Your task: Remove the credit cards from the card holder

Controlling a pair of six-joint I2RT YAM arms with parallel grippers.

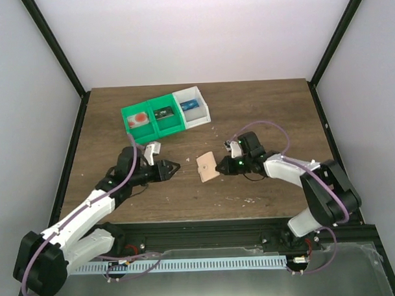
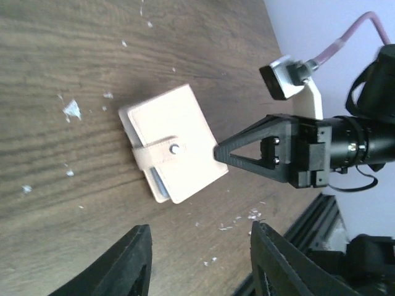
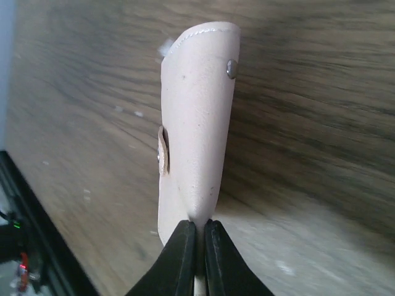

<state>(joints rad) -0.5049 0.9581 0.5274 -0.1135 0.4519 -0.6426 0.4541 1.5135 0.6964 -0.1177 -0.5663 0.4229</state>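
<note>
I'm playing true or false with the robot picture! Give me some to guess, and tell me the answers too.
1. The right gripper is pinching the holder. True.
2. The left gripper is holding a card. False: its jaws are open and empty, and it is not touching the holder.
3. The holder sits inside a green bin. False: it is between the two grippers, away from the bins.
4. There are three bins in a row, two green and one white. True.
5. The holder is bright red. False: it is tan.
</note>
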